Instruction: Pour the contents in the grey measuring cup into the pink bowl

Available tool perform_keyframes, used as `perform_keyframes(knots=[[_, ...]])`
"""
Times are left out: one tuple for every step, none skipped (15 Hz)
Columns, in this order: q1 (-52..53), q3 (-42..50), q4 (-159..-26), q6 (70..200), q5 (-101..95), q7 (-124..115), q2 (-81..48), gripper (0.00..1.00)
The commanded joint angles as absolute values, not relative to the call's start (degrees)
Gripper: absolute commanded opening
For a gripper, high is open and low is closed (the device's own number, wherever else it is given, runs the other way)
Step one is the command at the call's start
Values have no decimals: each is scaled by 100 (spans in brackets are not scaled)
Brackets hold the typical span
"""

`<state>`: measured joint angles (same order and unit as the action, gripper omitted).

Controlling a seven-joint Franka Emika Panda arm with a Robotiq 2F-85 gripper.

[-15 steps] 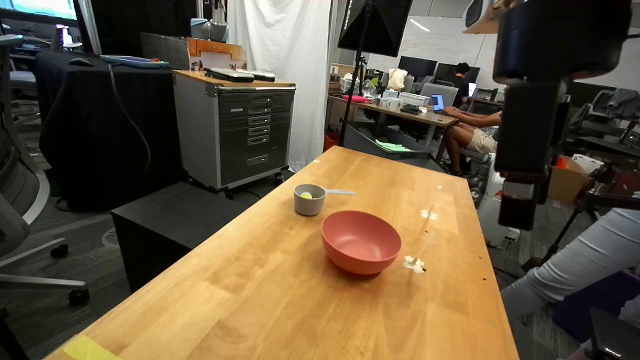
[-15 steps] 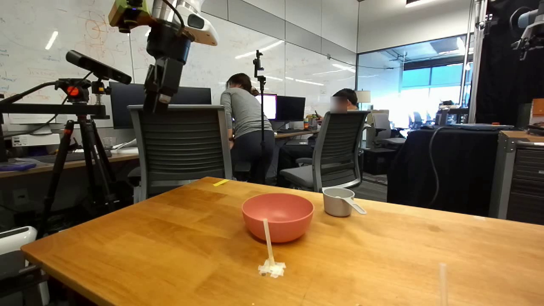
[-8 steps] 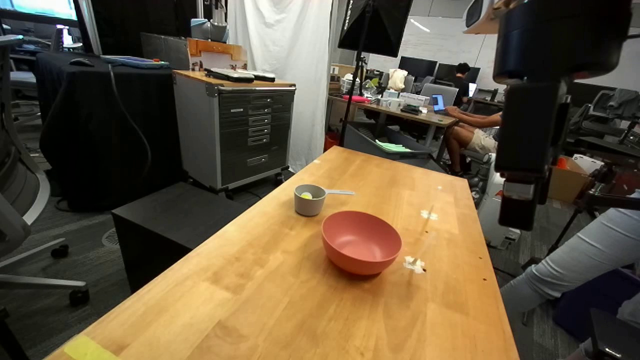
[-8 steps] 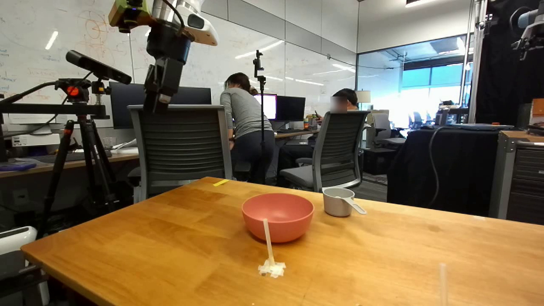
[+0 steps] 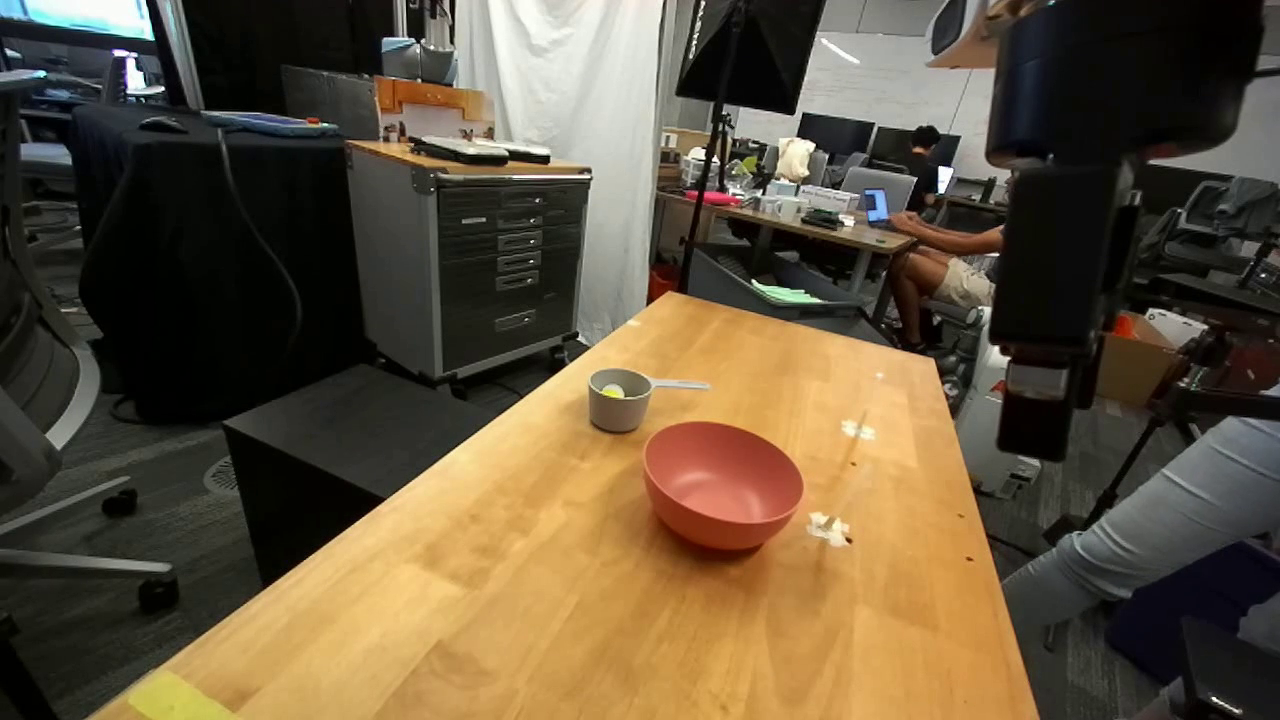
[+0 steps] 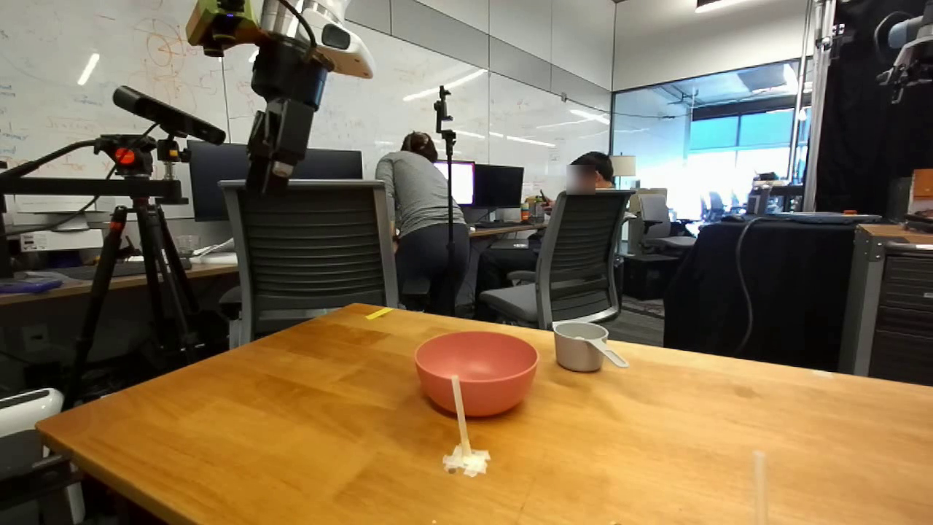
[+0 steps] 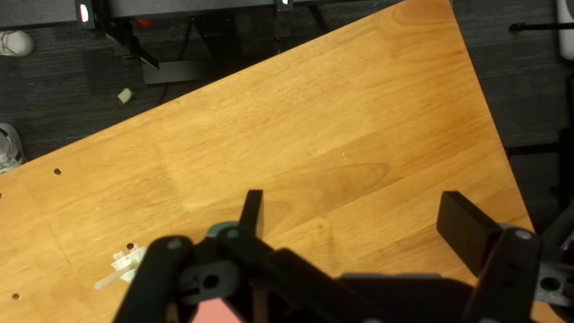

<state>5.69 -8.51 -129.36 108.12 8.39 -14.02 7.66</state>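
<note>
The grey measuring cup (image 5: 618,412) stands upright on the table, its handle reaching out to one side. Inside it a bit of the contents (image 5: 612,391) shows as yellow and whitish; how much lies there I cannot tell. Close beside the cup, apart from it, sits the pink bowl (image 5: 722,485), whose visible inside is bare. Both also appear in an exterior view, cup (image 6: 576,356) and bowl (image 6: 499,394). High above the table, away from both, hangs my gripper (image 7: 352,197). Its fingers are wide apart with only tabletop visible between them. A pink corner of the bowl (image 7: 216,312) peeks out below it.
Thin translucent sticks rise from the wooden table (image 6: 291,408); a taped stick (image 6: 461,415) stands just in front of the bowl, a further stick (image 6: 759,488) nearer that camera. Yellow tape (image 5: 180,697) marks a table corner. Chairs and a tripod (image 6: 149,240) stand beyond the edges.
My gripper, the cup and the bowl have stayed where they were. Only a person in grey in the background has shifted a little.
</note>
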Motion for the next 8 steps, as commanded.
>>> perform_keyframes(knots=[[598,-821,-12930,10803,833,-1405,765,100],[598,-821,-12930,10803,833,-1405,765,100],[598,-821,-12930,10803,833,-1405,765,100],[598,-821,-12930,10803,833,-1405,765,100],[599,-823,-12931,10802,822,-1409,757,100],[599,-825,-12930,10806,808,-1405,743,100],[599,-822,-12916,10808,792,-1379,727,100],[596,-820,-12891,10822,768,-1375,707,100]])
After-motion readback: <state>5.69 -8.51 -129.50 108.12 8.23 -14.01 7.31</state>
